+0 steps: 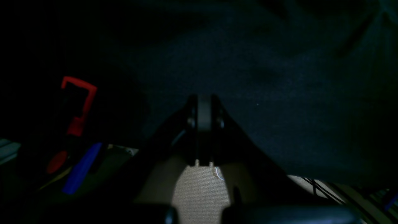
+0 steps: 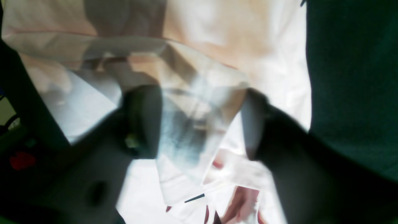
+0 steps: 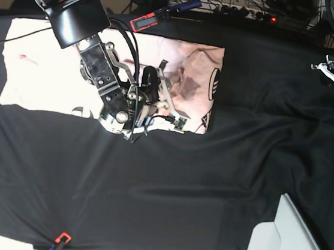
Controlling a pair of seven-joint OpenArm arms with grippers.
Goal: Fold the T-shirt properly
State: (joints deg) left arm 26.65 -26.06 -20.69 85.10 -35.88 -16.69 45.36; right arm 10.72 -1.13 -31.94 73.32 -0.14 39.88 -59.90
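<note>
T-shirt (image 3: 52,76): pale pink, lying spread on the black table cloth (image 3: 208,190) toward the far left of the counter in the base view; its left part is flat, its right part is rumpled into folds, with black print showing at the right edge and along the near hem.

Right gripper (image 2: 202,124): over the rumpled right part of the T-shirt, the arm reaching down from the upper left of the base view.

Right jaws: spread, one dark finger on each side of the wrist view, with a raised fold of pink fabric (image 2: 192,102) standing in the gap between them; the view is blurred, so whether either finger presses the fold cannot be told, and they do not look to be pinching it.

Fabric around the jaws: more of the T-shirt lies beyond and below the fingers; the table cloth shows dark at the right edge of the right wrist view.

Left gripper (image 1: 203,130): in its own wrist view, above the dark table cloth near the counter edge, with pale floor (image 1: 199,189) below it; well apart from the T-shirt.

Left jaws: pressed together, nothing between them.

Clamp (image 1: 79,105): red, at the left of the left wrist view, in deep shadow.

White panel (image 3: 292,248): at the near right corner of the base view, apart from the T-shirt.
</note>
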